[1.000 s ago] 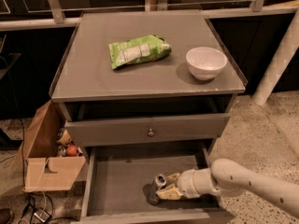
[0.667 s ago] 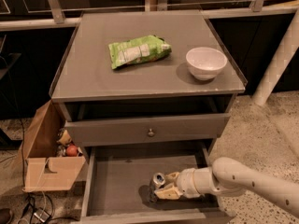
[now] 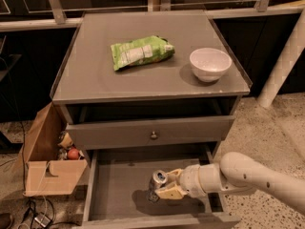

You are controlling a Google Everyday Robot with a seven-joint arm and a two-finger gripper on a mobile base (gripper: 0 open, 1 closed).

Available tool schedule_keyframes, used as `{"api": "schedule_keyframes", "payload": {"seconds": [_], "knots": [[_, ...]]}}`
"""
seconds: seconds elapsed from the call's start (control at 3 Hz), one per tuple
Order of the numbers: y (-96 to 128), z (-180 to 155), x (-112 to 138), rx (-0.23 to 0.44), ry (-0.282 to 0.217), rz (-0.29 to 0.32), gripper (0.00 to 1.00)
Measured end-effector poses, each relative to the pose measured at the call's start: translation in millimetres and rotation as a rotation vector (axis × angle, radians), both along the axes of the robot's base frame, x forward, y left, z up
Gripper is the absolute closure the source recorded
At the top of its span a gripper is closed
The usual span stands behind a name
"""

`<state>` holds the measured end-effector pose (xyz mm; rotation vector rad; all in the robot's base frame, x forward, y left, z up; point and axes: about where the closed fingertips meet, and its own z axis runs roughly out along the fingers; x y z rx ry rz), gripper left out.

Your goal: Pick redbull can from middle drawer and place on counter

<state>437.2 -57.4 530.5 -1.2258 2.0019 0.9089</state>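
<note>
The gripper (image 3: 162, 189) is down in the middle drawer (image 3: 119, 187), near the front-right part. Its tan fingers are closed round the redbull can (image 3: 157, 179). The can stands almost straight up w/ its shiny top showing. Vs. a sec ago, the gripper & can have moved up. There's a dark shadow under the can; the can is off the drawer floor. Up on the counter (image 3: 90, 80), the green snack bag (image 3: 141, 51) & white bowl (image 3: 210, 64) haven't moved.
</note>
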Motion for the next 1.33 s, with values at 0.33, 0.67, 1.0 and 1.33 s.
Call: {"api": "schedule_keyframes", "payload": {"seconds": [0.33, 0.67, 1.0, 1.33], "knots": [[4.3, -7.2, 3.2, 0.002, 0.012, -0.005, 1.00], [10.5, 16.8, 18.8, -0.026, -0.043, -0.007, 1.00], [14.3, 48.2, 30.3, -0.058, -0.103, -0.006, 1.00], [18.7, 78.6, 33.7, -0.091, -0.163, 0.002, 1.00]]}}
